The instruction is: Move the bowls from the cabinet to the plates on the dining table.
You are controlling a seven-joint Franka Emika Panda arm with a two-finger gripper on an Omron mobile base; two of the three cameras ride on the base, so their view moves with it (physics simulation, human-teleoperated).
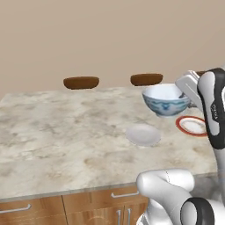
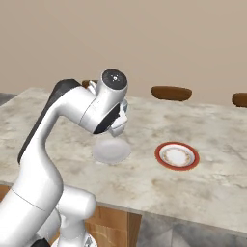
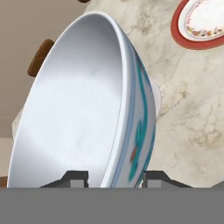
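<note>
The white round bowl with blue-green pattern outside is raised clear of the wide beige marble-patterned dining table, upright, its rim between the gripper's finger tips. The pale whitish flat round plate lies on the table toward the near edge. The red-rimmed flat round plate lies beside it, toward the right edge.

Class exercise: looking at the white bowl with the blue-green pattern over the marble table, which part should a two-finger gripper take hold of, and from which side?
Grip the thin rim of the white bowl with the blue-green pattern, one finger inside and one outside, coming from above. The wall is thin and the mouth open and upward, too wide to span. The gripper holds it just so.
</note>
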